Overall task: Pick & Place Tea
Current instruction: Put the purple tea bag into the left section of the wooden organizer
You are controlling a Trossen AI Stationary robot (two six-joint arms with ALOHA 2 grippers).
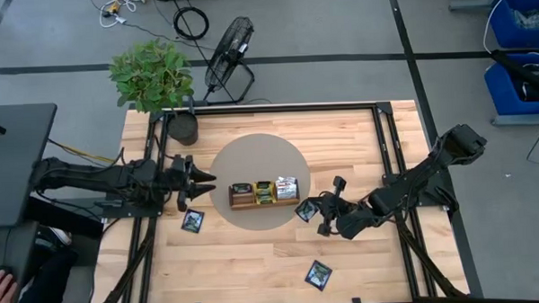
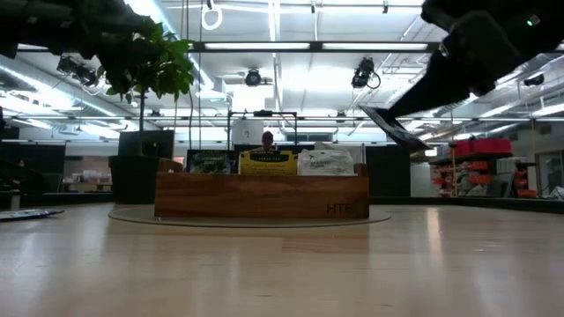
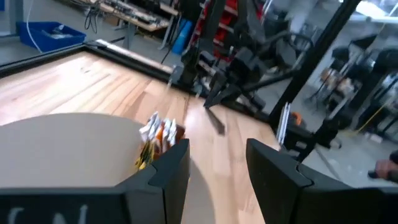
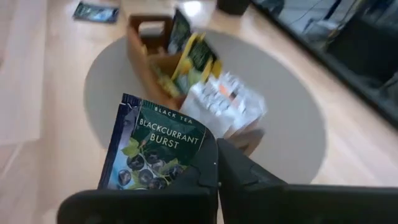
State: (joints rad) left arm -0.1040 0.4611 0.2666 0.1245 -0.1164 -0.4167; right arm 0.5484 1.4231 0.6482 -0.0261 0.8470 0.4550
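Light wood table [image 1: 255,260] fills mid-frame, with a round grey mat [image 1: 252,161] at center, a plant pot [image 1: 182,129] upper left, and two loose sachets [image 1: 193,221] [image 1: 319,275] lower down.

2 dark jointed arms [image 1: 100,180], black angular fingers [image 3: 168,171] — matte, blocky wrists

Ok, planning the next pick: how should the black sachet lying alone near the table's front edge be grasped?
The lone black sachet lies flat on the table, clear of everything. Probably best to come straight down and pinch one edge or corner, since a flat packet offers no upright side.
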